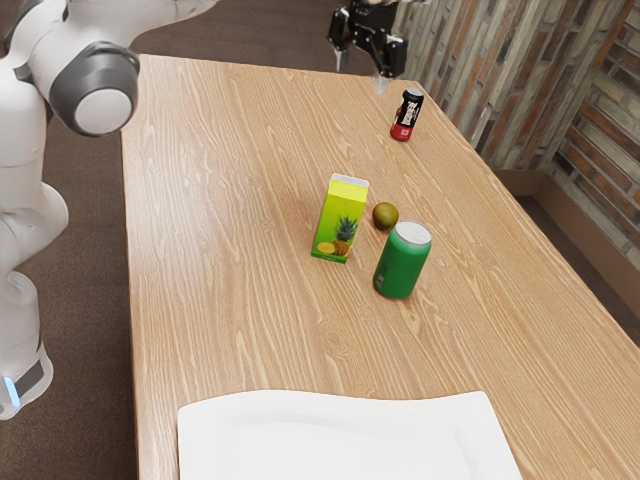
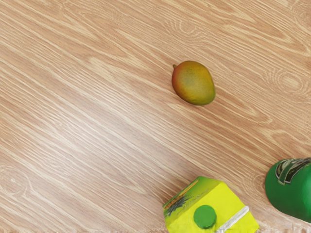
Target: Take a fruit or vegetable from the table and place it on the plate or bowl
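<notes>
A small green-orange mango [image 1: 386, 215] lies on the wooden table [image 1: 230, 200], between the yellow-green juice carton and the green can. In the wrist view the mango [image 2: 193, 82] lies on bare wood, a little apart from the carton and the can. A white square plate [image 1: 350, 440] sits at the table's near edge. My gripper [image 1: 360, 72] hangs high over the far end of the table, well away from the mango, open with nothing between its fingers.
A pineapple juice carton [image 1: 341, 220] [image 2: 211, 211] stands upright just to the exterior view's left of the mango. A green can [image 1: 403, 260] [image 2: 291, 187] stands on its near side. A red and black can [image 1: 406, 113] stands by the far right edge. A wood-slat wall rises behind.
</notes>
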### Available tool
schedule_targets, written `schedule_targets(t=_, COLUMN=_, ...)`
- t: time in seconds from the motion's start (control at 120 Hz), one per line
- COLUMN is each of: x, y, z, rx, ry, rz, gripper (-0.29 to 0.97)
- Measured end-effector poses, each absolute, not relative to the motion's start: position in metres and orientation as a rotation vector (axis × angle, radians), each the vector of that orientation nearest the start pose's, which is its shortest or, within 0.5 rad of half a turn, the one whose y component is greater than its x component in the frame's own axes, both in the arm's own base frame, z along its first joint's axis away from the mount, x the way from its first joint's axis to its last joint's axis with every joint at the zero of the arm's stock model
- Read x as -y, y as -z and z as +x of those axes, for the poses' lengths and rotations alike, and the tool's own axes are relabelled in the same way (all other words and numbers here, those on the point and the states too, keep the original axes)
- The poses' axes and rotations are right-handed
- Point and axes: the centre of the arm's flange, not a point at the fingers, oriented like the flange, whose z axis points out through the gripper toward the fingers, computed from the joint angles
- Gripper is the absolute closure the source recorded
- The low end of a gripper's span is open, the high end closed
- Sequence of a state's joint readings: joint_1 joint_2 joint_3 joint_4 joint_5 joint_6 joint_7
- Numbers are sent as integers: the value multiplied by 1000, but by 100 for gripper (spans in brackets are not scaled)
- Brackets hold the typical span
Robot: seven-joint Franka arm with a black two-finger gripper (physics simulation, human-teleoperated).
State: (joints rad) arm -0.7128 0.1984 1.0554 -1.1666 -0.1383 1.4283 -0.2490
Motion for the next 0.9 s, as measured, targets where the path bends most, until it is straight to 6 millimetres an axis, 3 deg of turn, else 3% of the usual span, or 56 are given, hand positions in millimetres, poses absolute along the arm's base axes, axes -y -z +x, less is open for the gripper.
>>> schedule_targets(t=0.058, x=-91, y=-727, z=561, rx=797, ry=217, rz=-2990, gripper=0)
schedule_targets(t=0.192, x=-95, y=-705, z=568, rx=817, ry=149, rz=-2981, gripper=0)
schedule_targets(t=0.375, x=-109, y=-703, z=566, rx=883, ry=141, rz=-2963, gripper=0)
schedule_targets(t=0.45, x=-104, y=-701, z=568, rx=887, ry=137, rz=-2973, gripper=0)
schedule_targets(t=0.567, x=-88, y=-682, z=585, rx=897, ry=121, rz=-2998, gripper=0)
schedule_targets(t=0.708, x=-148, y=-653, z=597, rx=1112, ry=116, rz=-2980, gripper=0)
schedule_targets(t=0.9, x=-145, y=-636, z=610, rx=1175, ry=110, rz=-2996, gripper=0)
